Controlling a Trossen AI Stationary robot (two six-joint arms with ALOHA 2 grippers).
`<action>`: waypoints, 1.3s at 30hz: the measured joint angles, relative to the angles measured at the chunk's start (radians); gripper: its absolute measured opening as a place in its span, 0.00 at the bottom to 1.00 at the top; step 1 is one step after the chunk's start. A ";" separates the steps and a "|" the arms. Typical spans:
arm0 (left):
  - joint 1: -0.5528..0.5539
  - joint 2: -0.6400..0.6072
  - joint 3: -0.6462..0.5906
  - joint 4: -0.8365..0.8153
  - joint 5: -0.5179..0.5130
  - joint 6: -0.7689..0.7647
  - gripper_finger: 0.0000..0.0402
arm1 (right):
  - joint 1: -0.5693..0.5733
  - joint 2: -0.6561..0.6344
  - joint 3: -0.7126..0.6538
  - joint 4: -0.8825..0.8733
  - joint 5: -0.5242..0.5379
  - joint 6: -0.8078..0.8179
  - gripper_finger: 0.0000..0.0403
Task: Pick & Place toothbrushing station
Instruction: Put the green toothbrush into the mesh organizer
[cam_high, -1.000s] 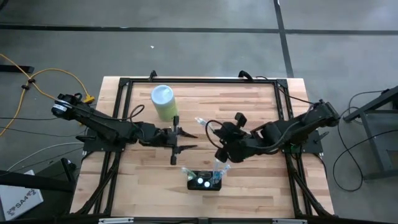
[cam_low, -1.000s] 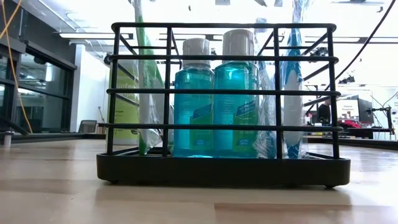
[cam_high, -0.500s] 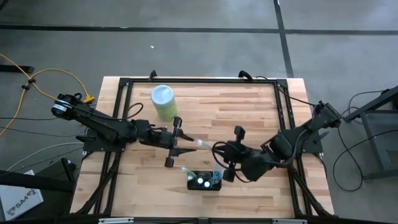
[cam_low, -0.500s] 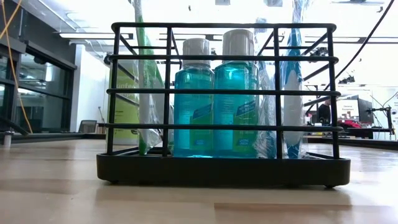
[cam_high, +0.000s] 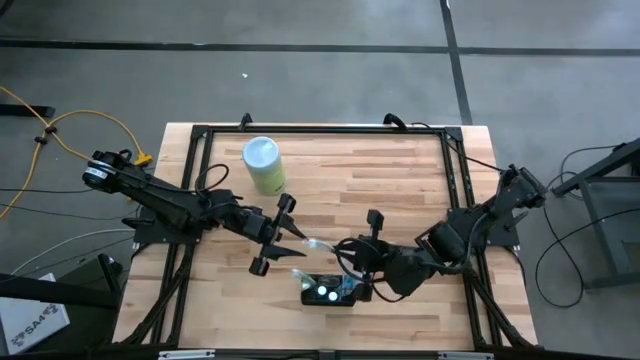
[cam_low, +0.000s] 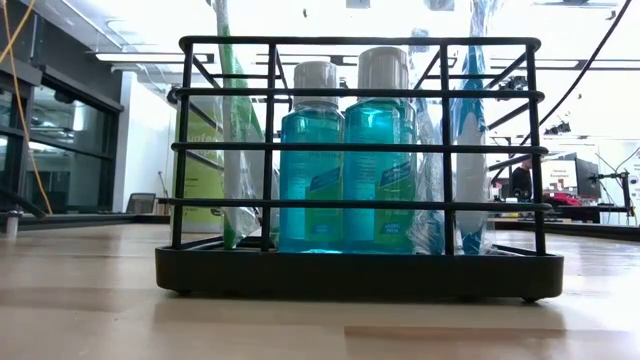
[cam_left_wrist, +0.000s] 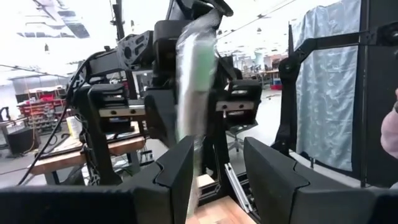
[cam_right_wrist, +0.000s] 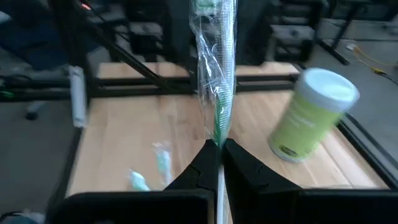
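The toothbrushing station (cam_high: 330, 291) is a black wire holder (cam_low: 360, 272) near the table's front edge. It holds two blue bottles (cam_low: 312, 160) and wrapped toothbrushes (cam_low: 232, 130). Just beyond it, my right gripper (cam_high: 346, 249) is shut on another toothbrush in a clear wrapper (cam_high: 316, 243). The free end of this toothbrush reaches left between the fingers of my open left gripper (cam_high: 297, 240). In the left wrist view the wrapped toothbrush (cam_left_wrist: 198, 74) stands close to one finger (cam_left_wrist: 177, 171). My right gripper pinches the wrapped toothbrush between its two fingers (cam_right_wrist: 205, 163), on the wrapper near one end (cam_right_wrist: 217, 134). The toothbrush runs straight on past the fingertips toward the table's left, lifted clear of the table. My left gripper stands around the toothbrush's free end; I cannot tell whether it touches it.
A pale green cylinder with a whitish top (cam_high: 263, 163) stands upright at the far left of the table (cam_high: 400, 170), also visible as the cylinder (cam_right_wrist: 313, 115) in the right wrist view. A black frame (cam_high: 330, 130) runs round the table's edges.
My right gripper has swung toward the table's near edge and left, ending just beyond the station and carrying the wrapped toothbrush, which now points at my left gripper. My left gripper has turned at the wrist and tipped up, staying open.
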 joint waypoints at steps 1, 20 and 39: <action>0.000 0.000 0.000 0.001 0.000 0.000 0.34 | -0.004 0.005 0.000 0.023 -0.017 -0.015 0.01; 0.000 0.000 0.000 0.000 -0.007 0.009 0.34 | -0.078 0.068 0.000 0.132 -0.182 -0.070 0.01; 0.000 0.000 0.000 -0.050 -0.007 -0.050 0.34 | -0.071 0.076 0.000 0.110 -0.182 -0.024 0.01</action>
